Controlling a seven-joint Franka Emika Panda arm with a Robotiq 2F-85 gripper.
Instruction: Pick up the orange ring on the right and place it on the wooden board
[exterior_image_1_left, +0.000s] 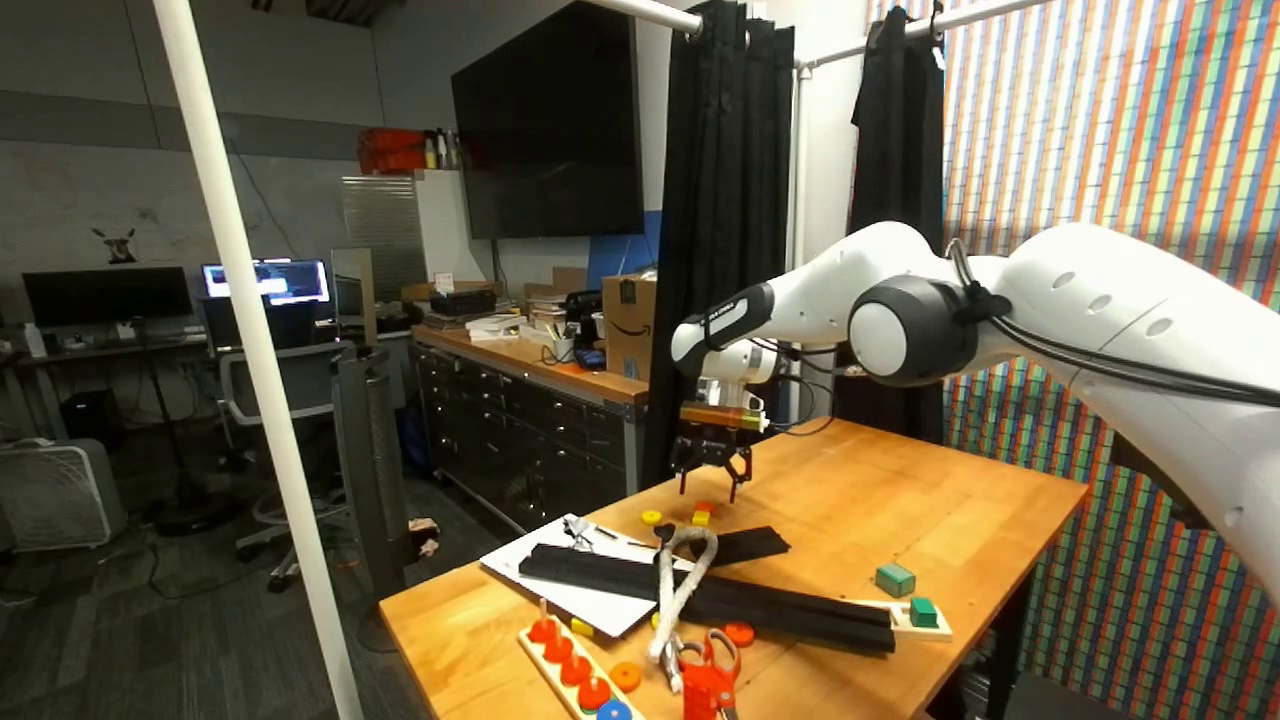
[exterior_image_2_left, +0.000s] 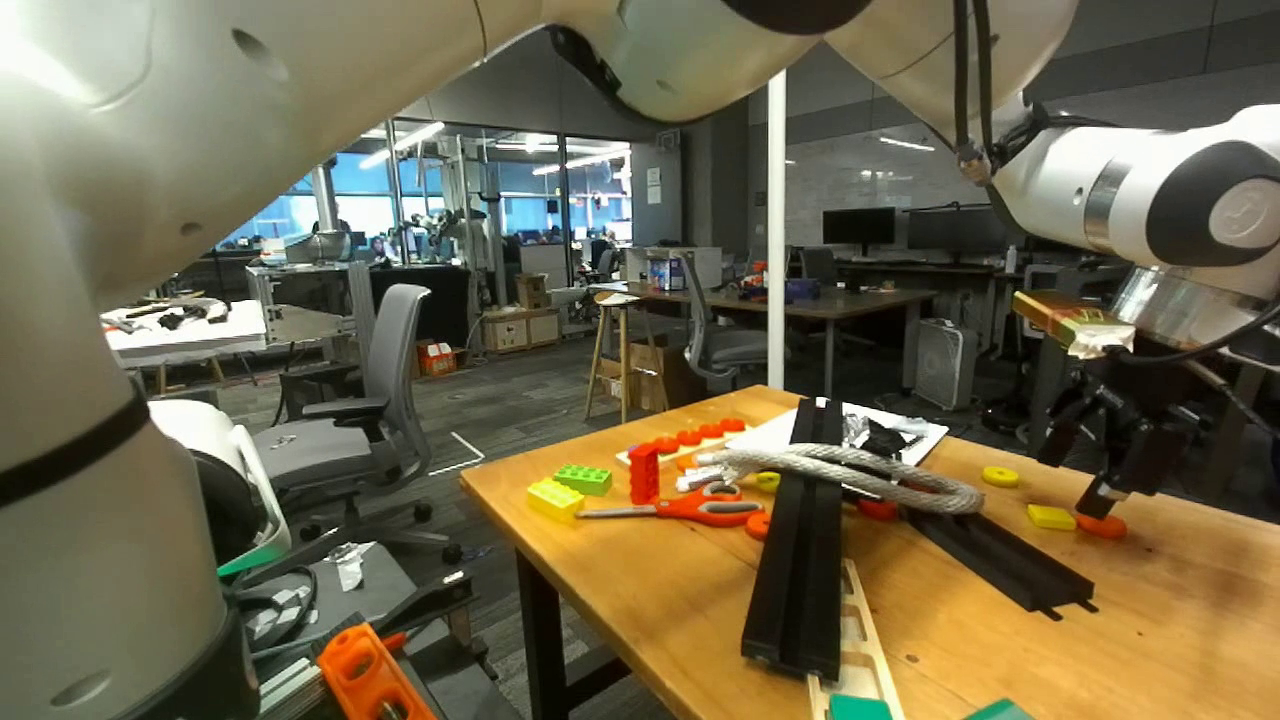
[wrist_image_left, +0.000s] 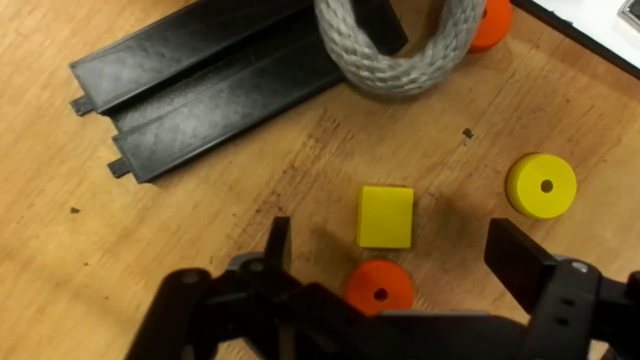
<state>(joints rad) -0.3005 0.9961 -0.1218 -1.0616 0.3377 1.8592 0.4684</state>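
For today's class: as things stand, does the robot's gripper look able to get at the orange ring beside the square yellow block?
Probably yes: the gripper is open nearby, and nothing appears to lie on the orange ring. The yellow block sits close beside it, so the aim may need care.

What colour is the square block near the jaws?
Yellow; the block shows best in the wrist view.

Robotics lab, part office: white robot arm (exterior_image_1_left: 910, 330) over a wooden worktable (exterior_image_1_left: 920, 485) in both exterior views. In an exterior view, black drawer cabinet (exterior_image_1_left: 510, 430) beyond, lit monitor (exterior_image_1_left: 285, 280) far left. In an exterior view, grey swivel chair (exterior_image_2_left: 395, 380) left, glass wall (exterior_image_2_left: 566, 200) far back.
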